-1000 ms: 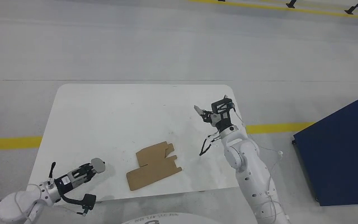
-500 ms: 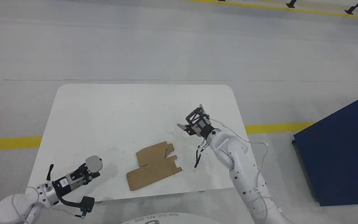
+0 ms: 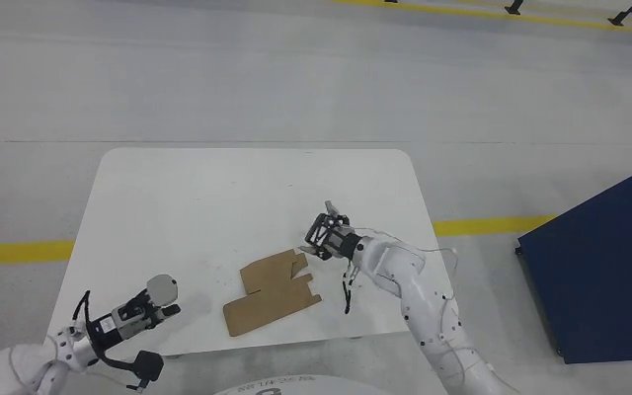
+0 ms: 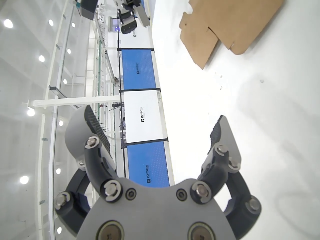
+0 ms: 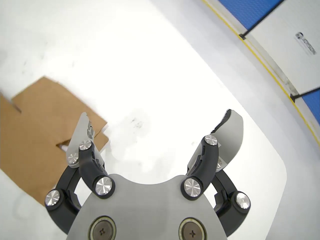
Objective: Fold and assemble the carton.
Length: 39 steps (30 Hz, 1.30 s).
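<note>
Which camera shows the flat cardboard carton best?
The top view: the carton lies flat with its whole outline showing. The left wrist view catches most of it, slanted; the right wrist view only one end, cut off by the frame.

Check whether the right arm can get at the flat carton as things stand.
Probably yes. The right gripper is open beside the carton's flapped edge, with one finger over a flap corner in the right wrist view. Nothing on the table lies between them.
</note>
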Each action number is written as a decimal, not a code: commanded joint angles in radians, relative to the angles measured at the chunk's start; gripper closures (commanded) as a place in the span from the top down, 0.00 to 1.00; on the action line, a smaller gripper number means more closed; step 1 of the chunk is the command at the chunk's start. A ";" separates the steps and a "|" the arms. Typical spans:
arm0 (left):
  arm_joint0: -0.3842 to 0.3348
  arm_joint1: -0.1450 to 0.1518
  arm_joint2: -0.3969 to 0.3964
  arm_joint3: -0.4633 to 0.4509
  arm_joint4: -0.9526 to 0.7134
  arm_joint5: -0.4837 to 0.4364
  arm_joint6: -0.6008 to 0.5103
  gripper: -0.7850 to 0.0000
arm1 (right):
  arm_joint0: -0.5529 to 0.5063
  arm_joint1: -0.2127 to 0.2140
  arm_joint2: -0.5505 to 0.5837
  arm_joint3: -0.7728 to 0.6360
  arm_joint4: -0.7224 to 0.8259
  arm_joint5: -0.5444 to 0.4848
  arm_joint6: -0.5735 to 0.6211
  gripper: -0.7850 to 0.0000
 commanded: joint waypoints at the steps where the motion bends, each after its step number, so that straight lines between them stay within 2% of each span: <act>1: 0.001 0.000 0.013 -0.002 0.023 -0.009 -0.010 1.00 | 0.008 0.004 -0.014 0.025 -0.050 -0.062 -0.034 1.00; 5: -0.019 -0.002 0.045 -0.002 0.058 -0.043 -0.031 1.00 | 0.024 0.009 -0.050 0.076 -0.140 -0.075 -0.076 1.00; 11: -0.021 -0.002 0.048 -0.002 0.061 -0.045 -0.033 1.00 | 0.037 0.013 -0.065 0.134 -0.180 -0.047 -0.126 1.00; 16: -0.021 -0.002 0.048 -0.002 0.061 -0.045 -0.033 1.00 | 0.036 0.014 -0.076 0.142 -0.208 -0.020 -0.093 1.00; 24: -0.021 -0.002 0.048 -0.002 0.061 -0.045 -0.033 1.00 | 0.077 0.002 -0.184 0.143 -0.243 -0.024 -0.033 1.00; 39: -0.021 -0.002 0.048 -0.002 0.061 -0.045 -0.033 1.00 | 0.179 -0.022 -0.343 0.172 -0.232 -0.077 -0.045 1.00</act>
